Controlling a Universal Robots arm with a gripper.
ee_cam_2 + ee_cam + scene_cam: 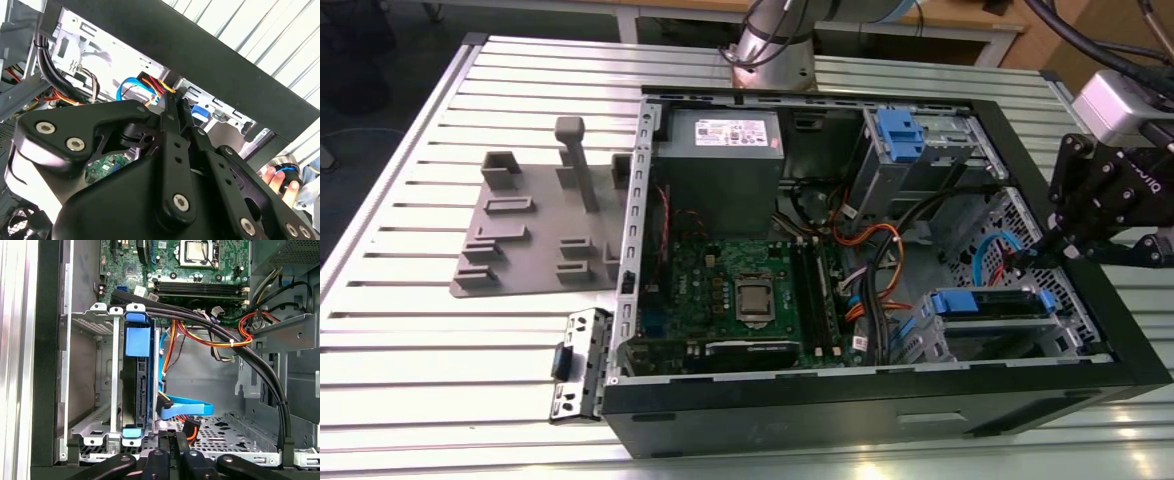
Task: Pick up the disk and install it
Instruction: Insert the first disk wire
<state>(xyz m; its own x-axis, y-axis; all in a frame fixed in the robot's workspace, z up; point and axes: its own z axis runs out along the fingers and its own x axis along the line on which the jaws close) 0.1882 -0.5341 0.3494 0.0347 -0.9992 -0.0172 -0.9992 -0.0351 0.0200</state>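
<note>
Disk (pixel 136 385) seated upright in drive cage (pixel 95 385); gripper (pixel 172 442) just beside it, apparently closed on something thin.

The disk (pixel 136 385) stands on its edge inside a metal cage (pixel 92 390), so the cage bars and the blue rail hide most of it in the first wrist view. The gripper (pixel 170 450) is cut off by the picture's edge there. In the exterior view, the computer case (pixel 881 400) is wholly within the picture. In the second wrist view, a person's hand (pixel 280 181) peeks out behind the black arm parts, mostly hidden.
</note>
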